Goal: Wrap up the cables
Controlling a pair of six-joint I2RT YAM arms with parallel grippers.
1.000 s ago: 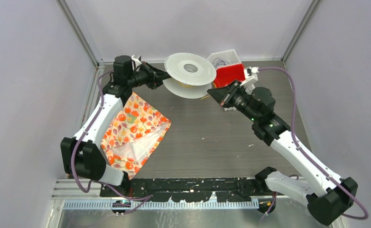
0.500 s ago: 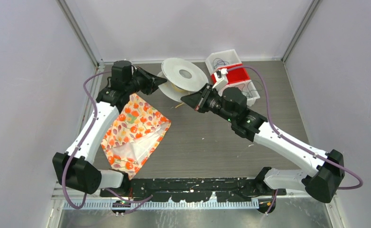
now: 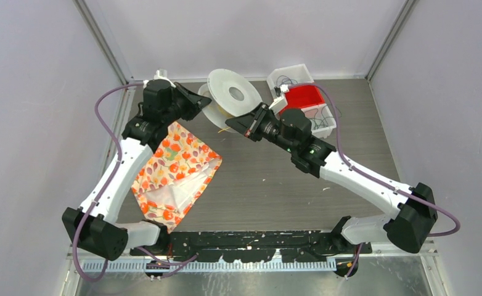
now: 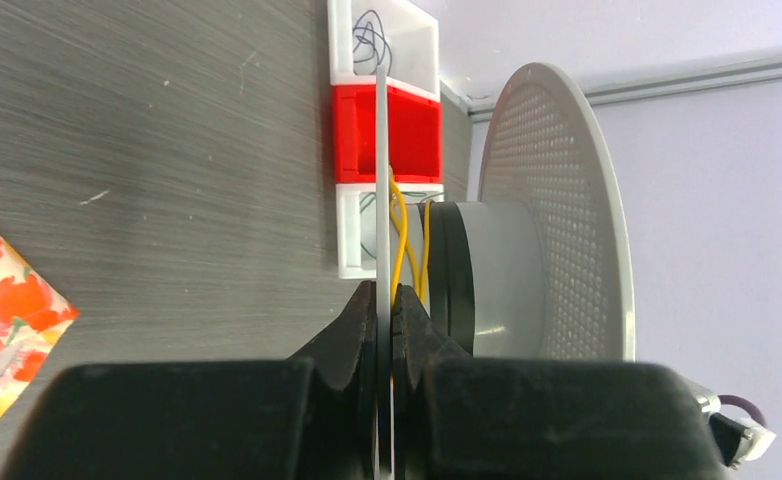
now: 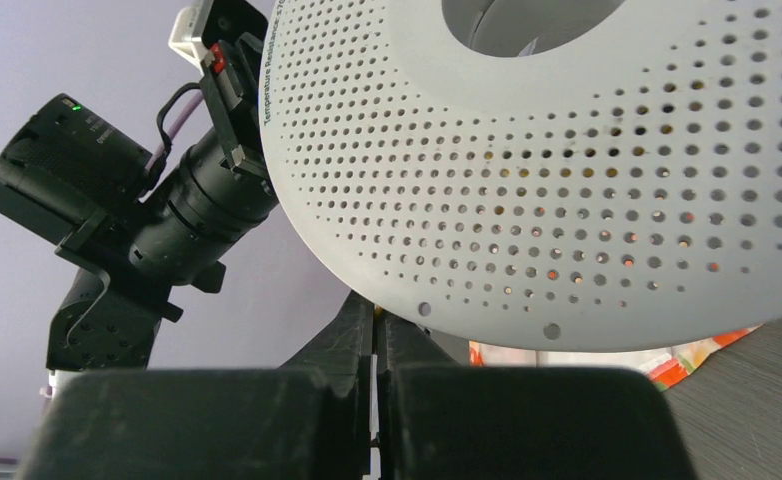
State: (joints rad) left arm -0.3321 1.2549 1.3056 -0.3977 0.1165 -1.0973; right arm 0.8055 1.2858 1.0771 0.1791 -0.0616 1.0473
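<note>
Left gripper (image 4: 385, 300) is clenched on the rim of one spool (image 3: 229, 98) flange, holding the spool on edge at the far side of the table. Right gripper (image 5: 375, 320) sits under the other flange with jaws pressed together; whether a cable is pinched there cannot be told. Progress is judged early: only loose turns of yellow cable (image 4: 399, 235) lie at the hub, while thin dark cables (image 4: 369, 32) lie unwound in the white end compartments of the bin (image 3: 304, 97), whose red middle compartment shows none.
</note>
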